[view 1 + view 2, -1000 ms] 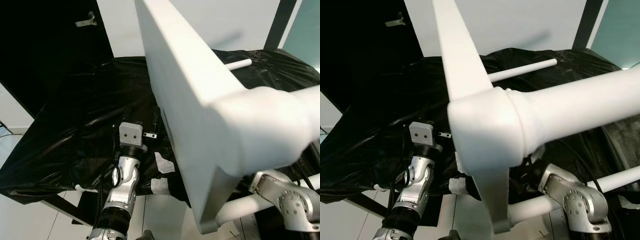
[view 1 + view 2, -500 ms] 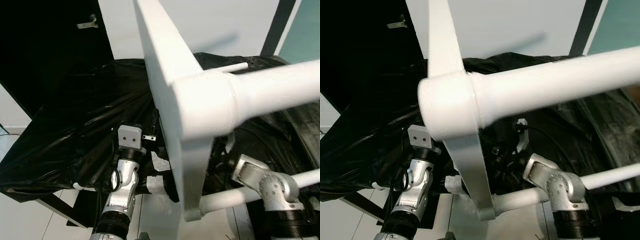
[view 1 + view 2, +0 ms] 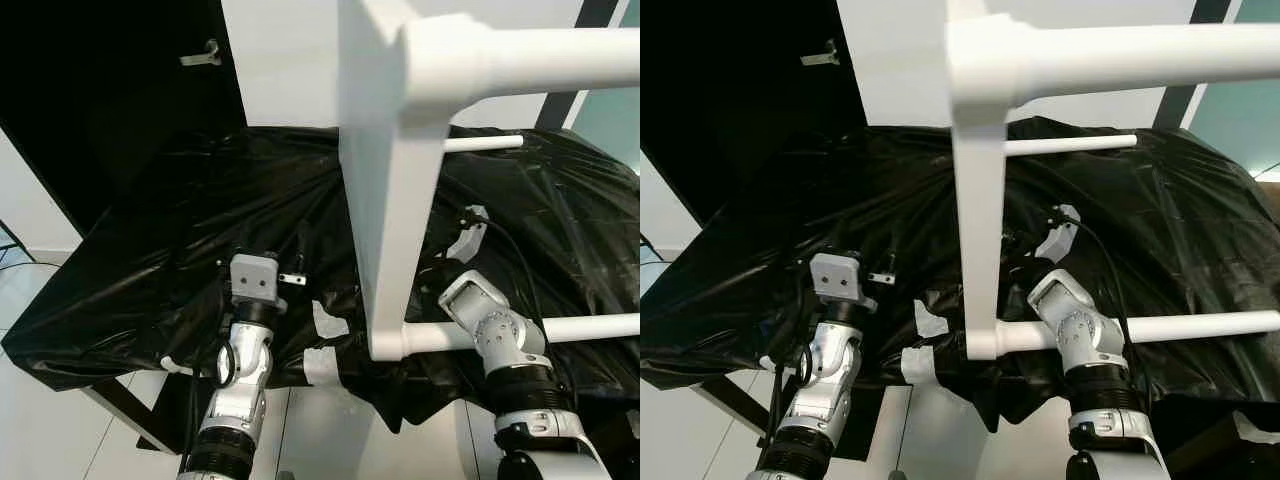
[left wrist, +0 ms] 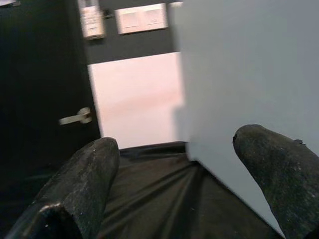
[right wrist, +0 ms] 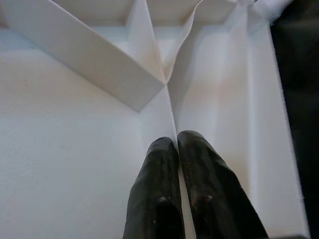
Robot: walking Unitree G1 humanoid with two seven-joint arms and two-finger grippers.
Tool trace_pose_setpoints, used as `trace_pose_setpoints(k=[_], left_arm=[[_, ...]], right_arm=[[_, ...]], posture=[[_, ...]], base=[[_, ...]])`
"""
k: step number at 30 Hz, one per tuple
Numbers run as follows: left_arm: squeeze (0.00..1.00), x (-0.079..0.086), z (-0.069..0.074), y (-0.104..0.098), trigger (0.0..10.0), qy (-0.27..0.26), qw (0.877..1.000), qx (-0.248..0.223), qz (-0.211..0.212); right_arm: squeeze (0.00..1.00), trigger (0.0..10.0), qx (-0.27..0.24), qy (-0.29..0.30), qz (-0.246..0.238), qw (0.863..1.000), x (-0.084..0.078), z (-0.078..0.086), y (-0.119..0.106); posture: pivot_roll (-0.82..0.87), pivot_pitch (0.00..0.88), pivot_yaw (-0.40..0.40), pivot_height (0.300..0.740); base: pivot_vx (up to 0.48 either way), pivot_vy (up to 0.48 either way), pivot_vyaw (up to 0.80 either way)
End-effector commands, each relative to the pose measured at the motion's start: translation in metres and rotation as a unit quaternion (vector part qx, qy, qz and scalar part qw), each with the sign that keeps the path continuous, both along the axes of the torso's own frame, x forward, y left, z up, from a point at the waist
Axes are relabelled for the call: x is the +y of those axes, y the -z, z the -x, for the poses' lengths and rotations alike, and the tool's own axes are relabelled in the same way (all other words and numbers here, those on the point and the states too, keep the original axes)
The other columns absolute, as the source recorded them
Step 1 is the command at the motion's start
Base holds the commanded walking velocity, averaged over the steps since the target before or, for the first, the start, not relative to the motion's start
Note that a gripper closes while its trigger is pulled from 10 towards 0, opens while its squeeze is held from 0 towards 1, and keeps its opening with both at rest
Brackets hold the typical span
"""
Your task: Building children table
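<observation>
The white children's table (image 3: 390, 230) stands on its edge on the black-covered worktop, its top upright. Its round legs stick out to my right: one high up (image 3: 540, 55), one low (image 3: 570, 328), one further back (image 3: 482, 143). My right arm (image 3: 492, 322) reaches in under the table between the legs. In the right wrist view my right gripper (image 5: 177, 144) is shut on a thin white rib (image 5: 172, 107) of the table's underside. My left gripper (image 4: 174, 149) is open beside the flat face of the tabletop (image 4: 249, 74), with nothing between its fingers (image 4: 84, 174).
Black plastic sheeting (image 3: 170, 220) covers the worktop, with white tape patches (image 3: 325, 322) near its front edge. A dark door with a metal handle (image 3: 204, 52) stands at the back left. A white wall (image 3: 285, 60) is behind. The floor (image 3: 50, 420) below is pale.
The table has swung from a tilt close to my head to upright, with its legs now level. My right arm has moved with it. My left arm has hardly moved.
</observation>
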State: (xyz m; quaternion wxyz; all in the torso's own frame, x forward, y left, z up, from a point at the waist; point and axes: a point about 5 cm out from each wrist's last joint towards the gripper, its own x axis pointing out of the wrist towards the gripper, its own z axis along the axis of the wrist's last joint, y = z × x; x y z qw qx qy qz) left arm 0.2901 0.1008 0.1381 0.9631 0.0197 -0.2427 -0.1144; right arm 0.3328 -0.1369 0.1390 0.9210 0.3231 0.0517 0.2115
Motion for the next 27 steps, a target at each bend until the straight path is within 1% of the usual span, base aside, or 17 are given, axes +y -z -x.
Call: trace_pose_setpoints(k=[1, 2, 3, 5, 6, 7, 11, 12, 16, 17, 18, 20, 22, 23, 24, 26, 27], left_arm=[[0.0, 0.001, 0.0, 0.0, 10.0, -0.024, 1.0, 0.003, 0.008], [0.0, 0.001, 0.001, 0.0, 10.0, -0.024, 1.0, 0.003, 0.007], [0.0, 0.002, 0.001, 0.0, 10.0, -0.025, 1.0, 0.003, 0.007], [0.0, 0.002, 0.001, 0.0, 10.0, -0.025, 1.0, 0.003, 0.006], [0.0, 0.002, 0.001, 0.0, 10.0, -0.025, 1.0, 0.003, 0.006], [0.0, 0.002, 0.001, 0.0, 10.0, -0.023, 1.0, 0.004, 0.005], [0.0, 0.002, 0.001, 0.001, 10.0, -0.021, 1.0, 0.005, 0.003], [0.0, 0.002, 0.001, 0.001, 10.0, -0.021, 1.0, 0.006, 0.003], [0.0, 0.002, 0.0, 0.001, 10.0, -0.019, 1.0, 0.006, 0.002], [0.0, 0.002, 0.0, 0.001, 10.0, -0.019, 1.0, 0.005, 0.002], [0.0, 0.002, 0.001, 0.001, 10.0, -0.019, 1.0, 0.005, 0.001], [0.0, 0.003, 0.001, 0.001, 10.0, -0.019, 1.0, 0.005, 0.0], [0.0, 0.004, 0.001, 0.001, 10.0, -0.02, 1.0, 0.005, 0.0], [0.0, 0.005, 0.002, 0.001, 10.0, -0.021, 1.0, 0.006, -0.001], [0.0, 0.005, 0.002, 0.001, 10.0, -0.021, 1.0, 0.006, -0.001], [0.0, 0.006, 0.003, 0.003, 10.0, -0.022, 1.0, 0.008, -0.002], [0.0, 0.005, 0.003, 0.004, 10.0, -0.021, 1.0, 0.01, -0.002]], right_arm=[[0.0, 0.0, 0.121, 0.068, 0.042, 0.989, -0.025, 0.008, 0.048], [0.0, 0.0, 0.117, 0.072, 0.04, 0.99, -0.027, 0.006, 0.047], [0.0, 0.4, 0.115, 0.073, 0.04, 0.99, -0.028, 0.005, 0.047], [0.0, 0.4, 0.114, 0.073, 0.04, 0.99, -0.029, 0.005, 0.047], [0.0, 10.0, 0.114, 0.072, 0.043, 0.99, -0.03, 0.005, 0.047], [0.0, 10.0, 0.108, 0.07, 0.062, 0.99, -0.03, 0.006, 0.05], [0.0, 10.0, 0.093, 0.083, 0.07, 0.99, -0.03, 0.004, 0.052], [1.0, 10.0, 0.09, 0.087, 0.069, 0.99, -0.03, 0.003, 0.052], [1.0, 10.0, 0.077, 0.104, 0.07, 0.989, -0.032, 0.005, 0.049], [0.92, 10.0, 0.069, 0.118, 0.077, 0.988, -0.033, 0.007, 0.048], [0.0, 10.0, 0.052, 0.14, 0.105, 0.983, -0.036, 0.01, 0.045], [0.0, 10.0, 0.044, 0.148, 0.121, 0.98, -0.038, 0.012, 0.044], [0.0, 10.0, 0.013, 0.172, 0.203, 0.964, -0.042, 0.019, 0.039], [0.0, 10.0, -0.005, 0.192, 0.261, 0.946, -0.046, 0.024, 0.037], [0.0, 10.0, -0.005, 0.192, 0.261, 0.946, -0.046, 0.024, 0.037], [0.0, 10.0, -0.033, 0.241, 0.361, 0.9, -0.055, 0.034, 0.033], [0.0, 10.0, -0.045, 0.263, 0.396, 0.878, -0.061, 0.041, 0.031]], posture=[[0.16, 0.0, 0.037, 0.74], [0.16, 0.0, 0.039, 0.74], [0.16, 0.0, 0.04, 0.74], [0.16, 0.0, 0.042, 0.74], [0.16, 0.0, 0.042, 0.74], [0.16, 0.0, 0.046, 0.74], [0.15, 0.0, 0.05, 0.74], [0.15, 0.0, 0.05, 0.74], [0.15, 0.0, 0.057, 0.74], [0.15, 0.0, 0.057, 0.74], [0.15, 0.0, 0.057, 0.74], [0.15, 0.0, 0.057, 0.74], [0.15, 0.0, 0.058, 0.74], [0.15, 0.0, 0.059, 0.74], [0.15, 0.0, 0.059, 0.74], [0.14, 0.0, 0.06, 0.74], [0.13, 0.0, 0.061, 0.74]], base=[[0.0, 0.0, 0.0], [0.0, 0.0, 0.0], [0.0, 0.0, 0.0], [0.0, 0.0, 0.0], [0.0, 0.0, 0.0], [0.0, 0.0, 0.0], [0.0, 0.0, 0.0], [0.0, 0.0, 0.0], [0.0, 0.0, 0.0], [0.0, 0.0, 0.0], [0.0, 0.0, 0.0], [0.0, 0.0, 0.0], [0.0, 0.0, 0.0], [0.0, 0.0, 0.0], [0.0, 0.0, 0.0], [0.0, 0.0, 0.0], [0.0, 0.0, 0.0]])
